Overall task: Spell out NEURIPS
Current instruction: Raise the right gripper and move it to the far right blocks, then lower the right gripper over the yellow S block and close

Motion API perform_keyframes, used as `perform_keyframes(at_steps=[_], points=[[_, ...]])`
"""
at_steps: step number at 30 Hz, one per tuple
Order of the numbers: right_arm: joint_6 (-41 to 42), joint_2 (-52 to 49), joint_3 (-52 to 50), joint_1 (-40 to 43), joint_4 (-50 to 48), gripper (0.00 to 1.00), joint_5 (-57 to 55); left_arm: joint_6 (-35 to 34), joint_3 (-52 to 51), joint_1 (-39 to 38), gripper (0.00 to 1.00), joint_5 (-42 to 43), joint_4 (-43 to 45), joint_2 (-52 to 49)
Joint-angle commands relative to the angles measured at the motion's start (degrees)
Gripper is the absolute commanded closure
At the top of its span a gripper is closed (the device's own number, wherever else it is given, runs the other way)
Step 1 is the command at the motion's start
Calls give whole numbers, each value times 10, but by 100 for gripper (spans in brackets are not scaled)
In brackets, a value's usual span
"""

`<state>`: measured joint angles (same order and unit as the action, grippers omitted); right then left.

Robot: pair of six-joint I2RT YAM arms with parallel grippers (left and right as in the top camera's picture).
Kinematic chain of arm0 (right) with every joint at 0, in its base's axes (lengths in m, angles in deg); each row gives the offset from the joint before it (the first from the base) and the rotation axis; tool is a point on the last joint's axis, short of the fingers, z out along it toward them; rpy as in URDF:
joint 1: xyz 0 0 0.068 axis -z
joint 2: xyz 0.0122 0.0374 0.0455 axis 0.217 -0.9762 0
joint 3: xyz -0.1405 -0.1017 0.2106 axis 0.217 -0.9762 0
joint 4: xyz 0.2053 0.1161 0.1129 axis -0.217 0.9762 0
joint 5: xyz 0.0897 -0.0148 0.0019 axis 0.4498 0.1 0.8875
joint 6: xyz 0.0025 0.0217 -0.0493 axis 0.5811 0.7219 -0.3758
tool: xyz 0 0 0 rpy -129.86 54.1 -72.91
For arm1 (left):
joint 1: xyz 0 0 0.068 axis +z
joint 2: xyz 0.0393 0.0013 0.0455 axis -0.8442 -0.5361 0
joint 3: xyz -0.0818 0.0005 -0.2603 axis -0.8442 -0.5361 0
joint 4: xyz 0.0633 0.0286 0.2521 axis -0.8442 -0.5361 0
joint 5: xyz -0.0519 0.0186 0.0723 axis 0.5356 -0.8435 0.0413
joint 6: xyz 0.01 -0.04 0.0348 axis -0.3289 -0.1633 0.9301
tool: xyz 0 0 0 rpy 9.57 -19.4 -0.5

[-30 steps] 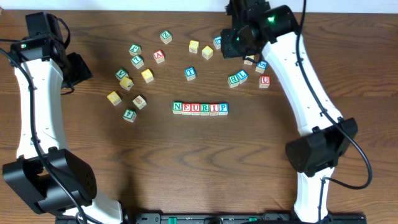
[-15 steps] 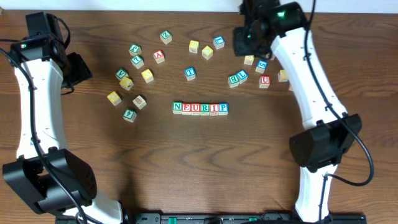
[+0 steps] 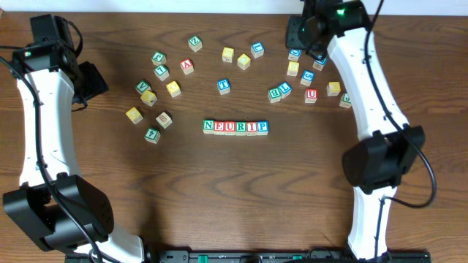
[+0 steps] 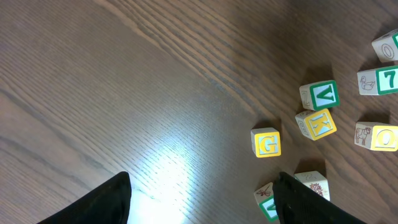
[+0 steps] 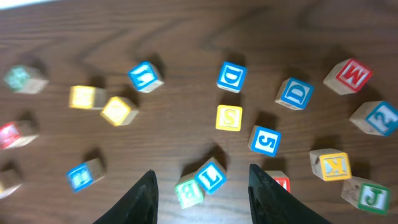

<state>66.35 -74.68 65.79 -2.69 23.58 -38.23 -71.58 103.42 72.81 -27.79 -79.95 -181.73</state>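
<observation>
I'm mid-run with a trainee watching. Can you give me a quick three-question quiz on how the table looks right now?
1. True or false: the row of cubes in the middle already reads NEURIPS.
2. In the right wrist view, what colour is the face of the S cube? A red, B yellow, C blue.
3. Fill in: the gripper above the cluster that holds the S cube belongs to the ____ arm.

Key
1. False. It reads NEURIP, with no S yet.
2. B.
3. Right. The right gripper is open and empty.
</observation>
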Motion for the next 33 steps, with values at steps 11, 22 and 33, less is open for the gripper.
perform_keyframes(at_steps=[11,22,33], points=[[43,-122,7,9,-41,59,-52,1,6,1,28,-7,-3,-2],[52,-162,7,16,-64,51,-58,1,6,1,28,-7,-3,-2],[51,-180,6,16,-85,53,-52,1,6,1,28,-7,-3,-2]])
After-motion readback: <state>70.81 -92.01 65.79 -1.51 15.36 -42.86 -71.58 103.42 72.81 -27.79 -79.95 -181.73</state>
